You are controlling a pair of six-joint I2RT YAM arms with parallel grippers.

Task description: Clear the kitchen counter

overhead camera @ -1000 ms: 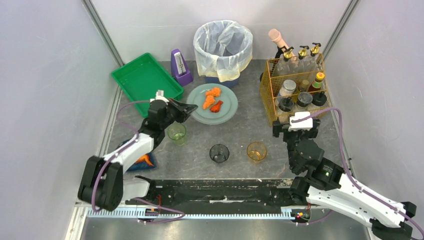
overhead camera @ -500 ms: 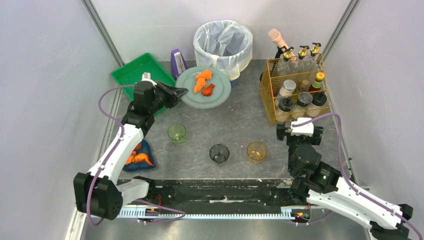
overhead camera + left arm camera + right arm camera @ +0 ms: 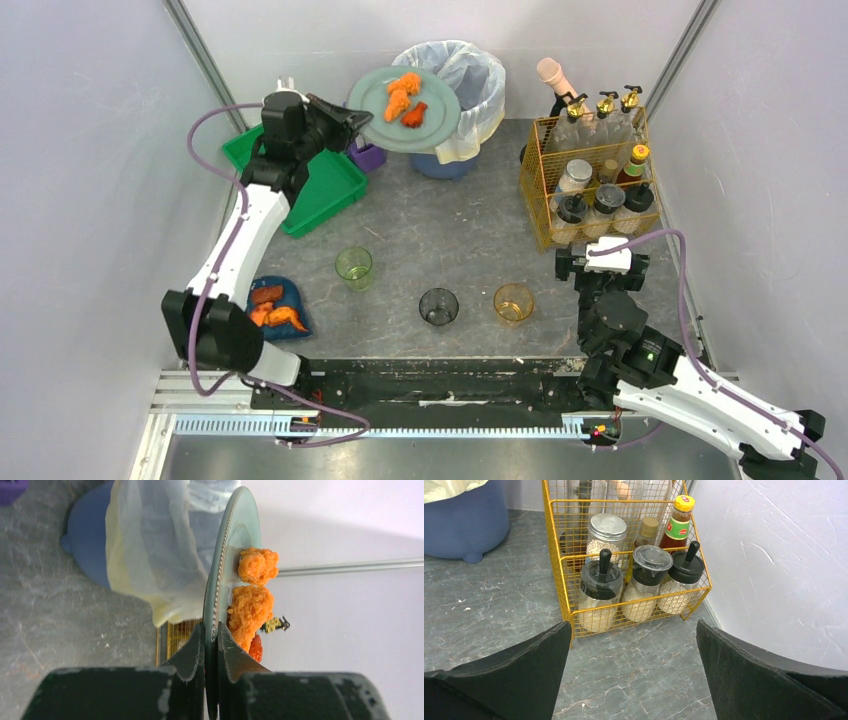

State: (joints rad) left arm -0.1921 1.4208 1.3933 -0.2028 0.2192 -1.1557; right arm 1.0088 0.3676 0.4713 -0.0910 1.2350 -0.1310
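Off the kitchen counter (image 3: 450, 240) now, the plate (image 3: 440, 105) of fried scraps hangs by the bin (image 3: 480, 75), ready for tipping, pinched in the left gripper (image 3: 355, 118); the right gripper (image 3: 600, 262) gapes empty.

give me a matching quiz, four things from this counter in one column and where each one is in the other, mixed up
1 plate
2 green tray
3 wire rack
4 green cup

A far right, holding jars
B standing on the counter, left of the dark cup
C pinched by the left gripper, held up at the bin
D far left corner

Pairs: 1-C, 2-D, 3-A, 4-B
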